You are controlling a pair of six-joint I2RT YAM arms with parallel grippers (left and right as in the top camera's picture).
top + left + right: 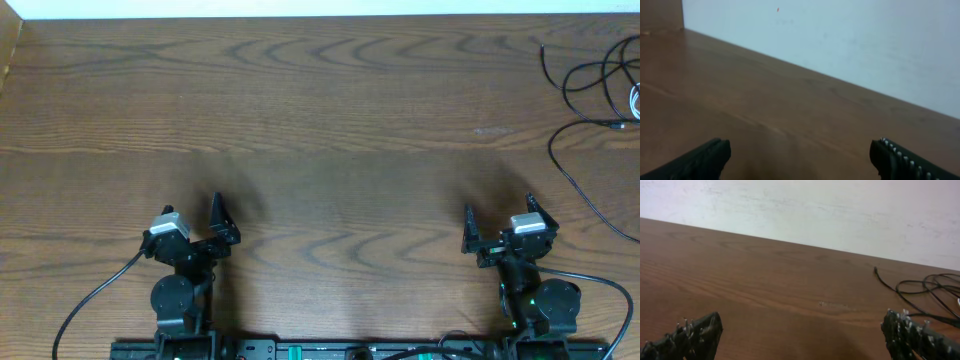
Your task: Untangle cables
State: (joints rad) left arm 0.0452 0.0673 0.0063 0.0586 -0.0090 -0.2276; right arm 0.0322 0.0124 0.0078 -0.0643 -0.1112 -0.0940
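The cables (590, 118) lie in loose black loops at the table's far right edge, partly cut off by the frame, and one strand trails down toward the near right. A bit of white cord shows at the frame edge (636, 98). The right wrist view shows the cables (912, 281) ahead and to the right. My left gripper (190, 215) (800, 152) is open over bare wood at the near left. My right gripper (498, 212) (801, 325) is open at the near right, well short of the cables, with nothing between its fingers.
The brown wooden table (320, 120) ends at a white wall (800, 205) along its far edge. The arms' base rail (330, 350) runs along the near edge. Thick black arm wires curve out at the near left (90, 300) and near right (615, 285).
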